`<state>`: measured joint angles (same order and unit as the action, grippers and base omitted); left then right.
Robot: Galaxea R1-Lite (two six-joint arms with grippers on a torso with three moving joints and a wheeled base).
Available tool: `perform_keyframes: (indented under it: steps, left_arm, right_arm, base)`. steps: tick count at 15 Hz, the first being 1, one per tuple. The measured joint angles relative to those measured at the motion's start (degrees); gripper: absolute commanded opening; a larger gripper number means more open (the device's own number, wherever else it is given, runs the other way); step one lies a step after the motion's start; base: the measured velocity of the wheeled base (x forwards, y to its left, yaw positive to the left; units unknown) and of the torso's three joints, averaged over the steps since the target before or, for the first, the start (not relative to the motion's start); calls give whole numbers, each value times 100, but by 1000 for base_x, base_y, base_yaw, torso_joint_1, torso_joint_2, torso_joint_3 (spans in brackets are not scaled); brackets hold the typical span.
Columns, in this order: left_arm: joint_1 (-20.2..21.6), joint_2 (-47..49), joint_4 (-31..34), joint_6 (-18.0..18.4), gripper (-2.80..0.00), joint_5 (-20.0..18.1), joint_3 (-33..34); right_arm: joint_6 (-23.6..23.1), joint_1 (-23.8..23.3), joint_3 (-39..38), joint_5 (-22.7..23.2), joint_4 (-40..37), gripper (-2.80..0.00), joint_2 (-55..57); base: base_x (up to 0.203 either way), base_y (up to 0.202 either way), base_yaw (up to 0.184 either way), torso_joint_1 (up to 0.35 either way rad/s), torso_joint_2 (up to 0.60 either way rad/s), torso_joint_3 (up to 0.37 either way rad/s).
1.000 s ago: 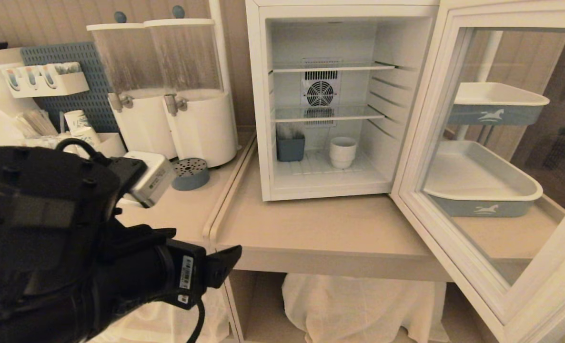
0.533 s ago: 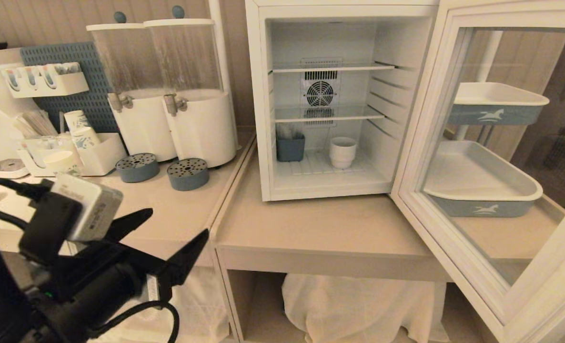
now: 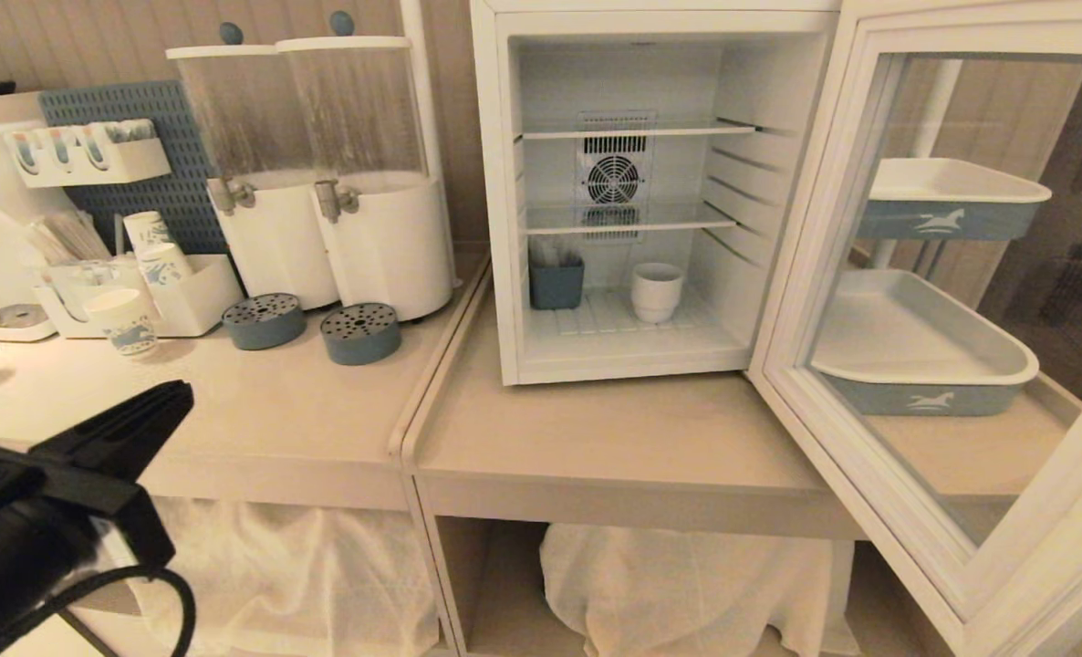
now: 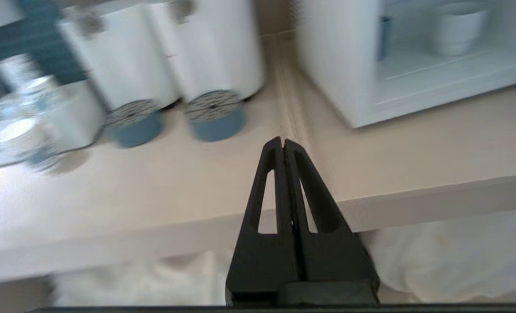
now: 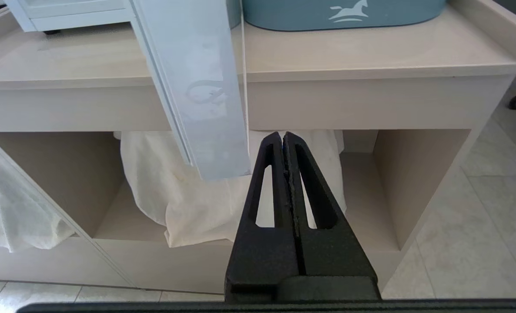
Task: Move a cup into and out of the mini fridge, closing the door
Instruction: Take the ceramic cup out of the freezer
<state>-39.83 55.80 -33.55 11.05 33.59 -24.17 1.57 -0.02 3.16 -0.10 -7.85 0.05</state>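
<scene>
Pale beige tabletop (image 3: 596, 438) is seen running across the head view, with white cloth bundled in the open bays beneath it. At the lower left of that view the left hand (image 3: 153, 411) is held low, in front of the tabletop's front edge, with its two black fingers pressed flat together and nothing between them; in the left wrist view the left hand's tip (image 4: 283, 141) is pointed toward the seam between the two tabletop sections. The right hand (image 5: 283, 135) is seen only in its own wrist view, likewise clamped shut on nothing, below tabletop level and near the lower corner of the door (image 5: 197, 87). Farther out, two round blue-grey drip trays (image 3: 360, 333) are set before two white drink dispensers (image 3: 386, 237). The mini fridge (image 3: 495, 182) is stood on the tabletop with the door (image 3: 879, 474) swung wide to the right. The cup (image 3: 657, 292) is set upright on the fridge floor, mouth upward, beside a blue-grey container (image 3: 556, 283); its handle cannot be made out.
</scene>
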Motion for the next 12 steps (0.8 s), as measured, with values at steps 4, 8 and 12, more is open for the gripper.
perform_keyframes:
  steps: [4,8,12]
  left_arm:
    - [1170,-1360,1479,-110,-280,50,-284]
    - [2313,-3037,3684,-862,-280,-564,-461]
    - [2875,-3843,5708,-2414,-280,-902,-905]
  right_arm:
    - [2,0,0,1,5,-280,0]
    - [0,0,1,-1,6,-280,0]
    - [0,2,1,0,-5,-280,0]
  base:
    - [0,0,0,0,0,0]
    - [0,0,0,0,0,0]
    - [0,0,0,0,0,0]
